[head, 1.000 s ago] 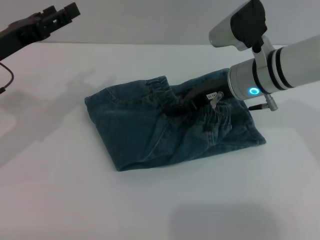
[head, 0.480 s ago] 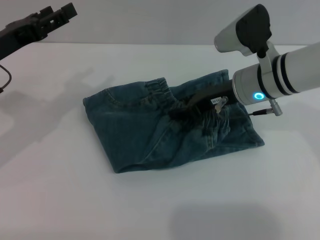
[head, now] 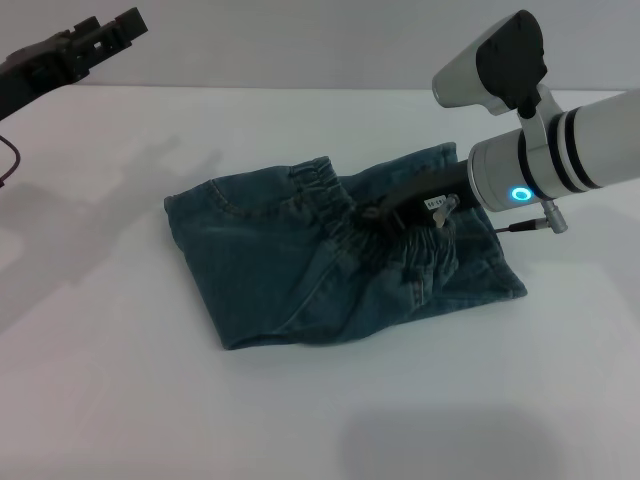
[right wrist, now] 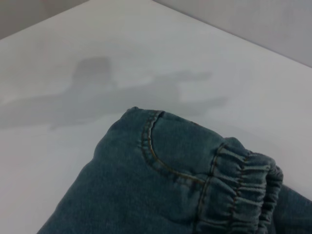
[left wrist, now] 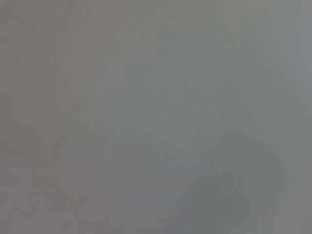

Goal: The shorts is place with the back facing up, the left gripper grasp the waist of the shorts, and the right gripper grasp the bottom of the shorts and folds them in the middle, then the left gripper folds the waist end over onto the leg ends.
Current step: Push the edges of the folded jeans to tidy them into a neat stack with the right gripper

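The blue-green denim shorts (head: 290,260) lie folded into a compact bundle in the middle of the white table (head: 150,400). A ruffled stretch of the waist (head: 318,178) shows along the far edge. The right wrist view shows the same gathered waist (right wrist: 243,180) beside curved pocket stitching. My right gripper (head: 375,213), a black claw ahead of a silvery joint with a blue light, rests low on the shorts' middle, its tips sunk among cloth folds. My left gripper (head: 112,27) hangs open high at the far left, well clear of the shorts. The left wrist view is plain grey.
Bare white table surface (head: 450,400) surrounds the bundle on all sides. The right arm's white upper housing (head: 495,60) looms above the table's far right. A thin black cable (head: 10,160) dangles from the left arm at the left edge.
My right gripper has drawn back a little to the right across the shorts, and the cloth around it has shifted slightly. The left gripper has edged further left.
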Robot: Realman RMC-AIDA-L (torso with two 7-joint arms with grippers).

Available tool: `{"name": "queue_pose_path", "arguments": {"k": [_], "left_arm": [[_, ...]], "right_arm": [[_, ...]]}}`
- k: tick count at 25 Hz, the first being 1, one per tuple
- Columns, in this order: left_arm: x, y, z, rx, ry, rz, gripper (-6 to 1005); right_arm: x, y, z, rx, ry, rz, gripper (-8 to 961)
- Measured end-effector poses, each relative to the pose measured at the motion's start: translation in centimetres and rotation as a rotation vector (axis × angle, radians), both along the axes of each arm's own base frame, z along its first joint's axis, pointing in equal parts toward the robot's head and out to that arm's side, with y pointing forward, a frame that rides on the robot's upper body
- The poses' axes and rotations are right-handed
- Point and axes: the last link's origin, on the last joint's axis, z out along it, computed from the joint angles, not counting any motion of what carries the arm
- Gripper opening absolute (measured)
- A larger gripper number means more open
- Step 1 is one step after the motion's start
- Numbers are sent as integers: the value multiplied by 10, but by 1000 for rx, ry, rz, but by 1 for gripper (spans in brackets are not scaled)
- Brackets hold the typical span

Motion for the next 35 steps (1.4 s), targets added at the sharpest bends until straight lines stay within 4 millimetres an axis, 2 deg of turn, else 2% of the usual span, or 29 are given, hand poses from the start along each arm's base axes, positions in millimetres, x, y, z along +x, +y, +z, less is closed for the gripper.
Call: {"name": "queue_pose_path", "arguments": {"k": [3, 5, 12, 20, 26, 31, 35], "left_arm": [[0, 0, 0, 1, 0, 0, 834], [0, 0, 0, 1, 0, 0, 834], [-1, 0, 0, 3, 2, 3, 834], [-2, 0, 1, 12, 5, 5, 833], [-4, 1, 2, 20, 12, 8, 832], [-5, 2, 4, 29, 13, 12, 830], [-6, 3, 5, 34, 17, 19, 829]], "right_arm": [[1, 0, 0, 1, 1, -1, 148], [2, 0, 0, 5, 1, -2, 9], [8, 1, 13, 103, 71, 66, 6], [23, -6, 51, 304, 189, 141, 4], [31, -16, 71, 403, 260, 192, 5], [44, -28, 78, 457, 259, 228, 2], [58, -38, 77, 453, 256, 214, 10]]}}
